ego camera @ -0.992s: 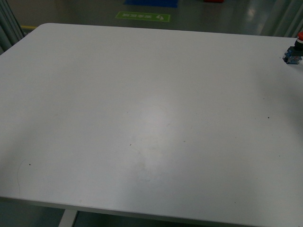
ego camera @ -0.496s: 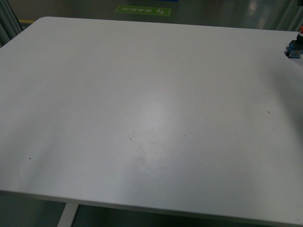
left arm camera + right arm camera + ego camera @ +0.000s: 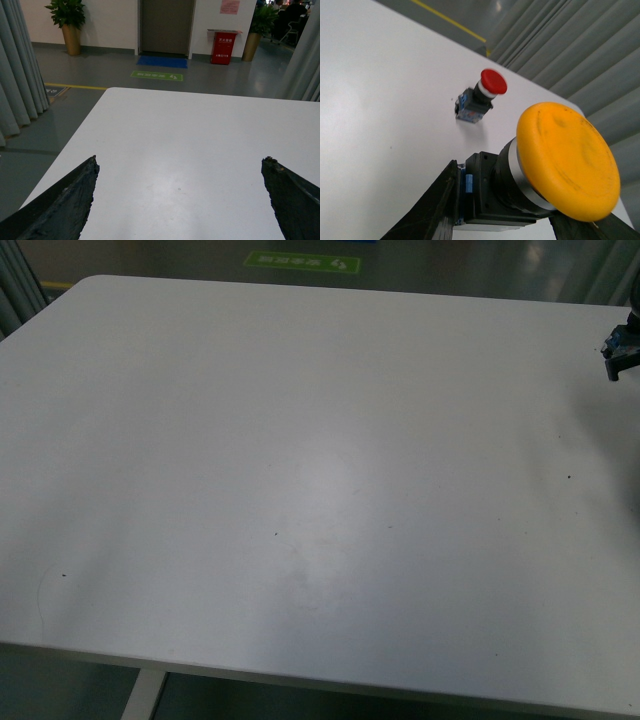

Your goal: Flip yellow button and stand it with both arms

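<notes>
Gripping the yellow mushroom-capped push-button end to end, the black right end effector has one finger against the rear of the button's black and blue-clear contact block and the other under the cap's rim. The button's long axis runs from finger to finger, so it is on its side, not upright; whether it touches the white desk cannot be told. Beyond it, well apart, a smaller red-capped push-button stands upright on the desk, cap up. The black left end effector hangs over the desk near its left edge, jaws spread wide. Farther off stands a red cabinet.
</notes>
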